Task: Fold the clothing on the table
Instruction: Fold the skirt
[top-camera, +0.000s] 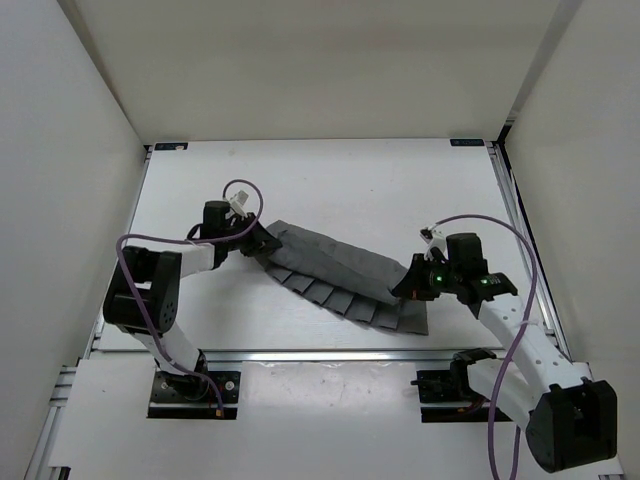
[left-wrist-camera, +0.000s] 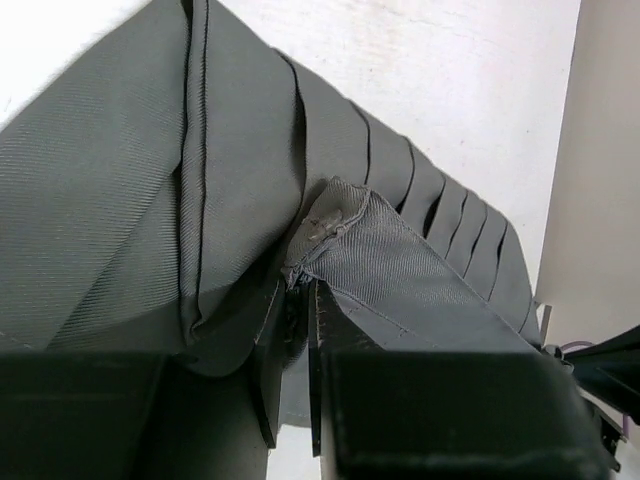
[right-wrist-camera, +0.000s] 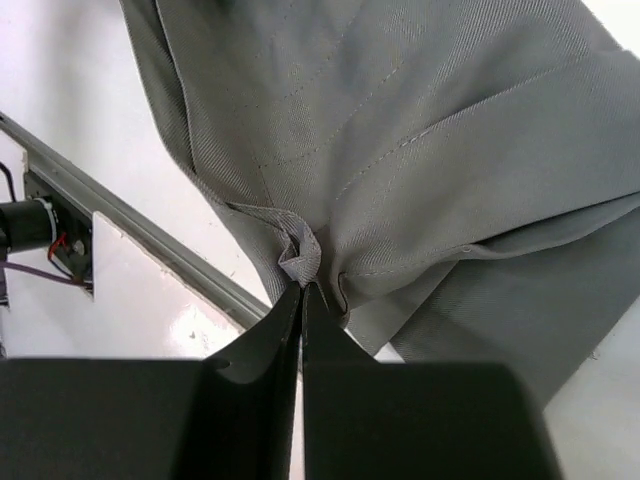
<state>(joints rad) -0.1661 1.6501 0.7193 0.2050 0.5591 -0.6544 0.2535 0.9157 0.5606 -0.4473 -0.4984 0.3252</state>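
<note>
Top external view showed the dark grey pleated fabric skirt (top-camera: 335, 270) stretched slantwise across the white flat table (top-camera: 350, 185). I judged it was held so to stay taut for folding: the left gripper (top-camera: 262, 240) pinched one end and the right gripper (top-camera: 405, 288) was clenched on the other. Plain white walls (top-camera: 300, 60) enclosed the table.

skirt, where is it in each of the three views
Top external: the skirt runs diagonally across the middle of the white table, from the left tool to the right tool.
Left wrist: fills most of the frame, a corner pinched at bottom centre.
Right wrist: fills the top and right, a fold pinched at centre.
Shared landmark: the white table, showing behind the skirt in every view.
</note>
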